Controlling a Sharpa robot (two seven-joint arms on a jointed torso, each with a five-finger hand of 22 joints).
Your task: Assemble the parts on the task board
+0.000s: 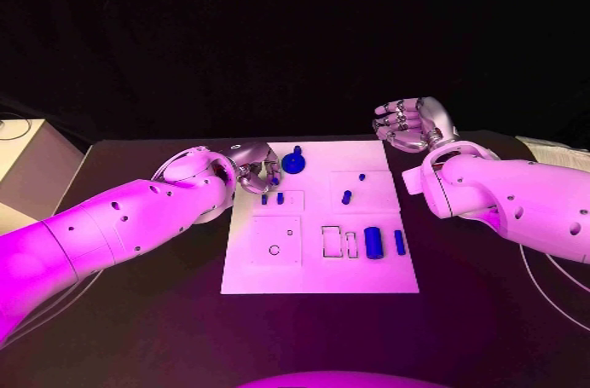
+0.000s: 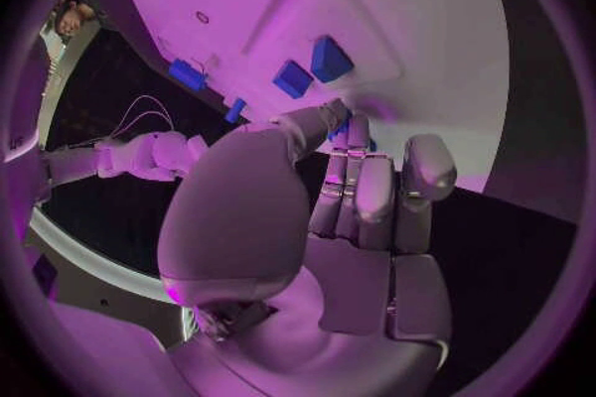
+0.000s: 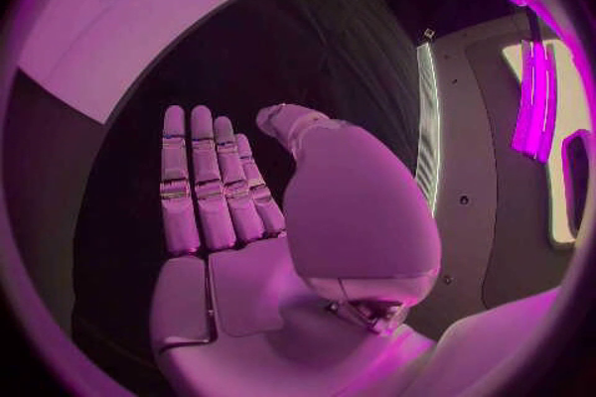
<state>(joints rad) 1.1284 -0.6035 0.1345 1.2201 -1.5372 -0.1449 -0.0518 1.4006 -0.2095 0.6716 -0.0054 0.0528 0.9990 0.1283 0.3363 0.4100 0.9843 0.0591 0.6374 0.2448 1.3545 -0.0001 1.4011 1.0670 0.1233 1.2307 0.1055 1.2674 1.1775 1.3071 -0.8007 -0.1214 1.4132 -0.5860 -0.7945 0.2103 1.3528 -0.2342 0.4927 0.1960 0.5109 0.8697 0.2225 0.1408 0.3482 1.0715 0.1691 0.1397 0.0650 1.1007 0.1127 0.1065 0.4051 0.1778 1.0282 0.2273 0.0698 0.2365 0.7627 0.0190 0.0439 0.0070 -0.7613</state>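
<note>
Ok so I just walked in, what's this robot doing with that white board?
It is assembling small blue parts on the task board. The left hand is down at the board's far left corner, fingers beside a round blue part; whether it grips anything is unclear. The right hand hangs open beyond the board's far right corner, holding nothing. More blue parts lie on the board.

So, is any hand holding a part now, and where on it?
The right hand is flat and holds nothing. The left hand has fingertips at a blue part; a hold cannot be told.

The white task board [image 1: 320,277] lies flat mid-table, small blue parts [image 1: 373,241] scattered across its recesses.
</note>
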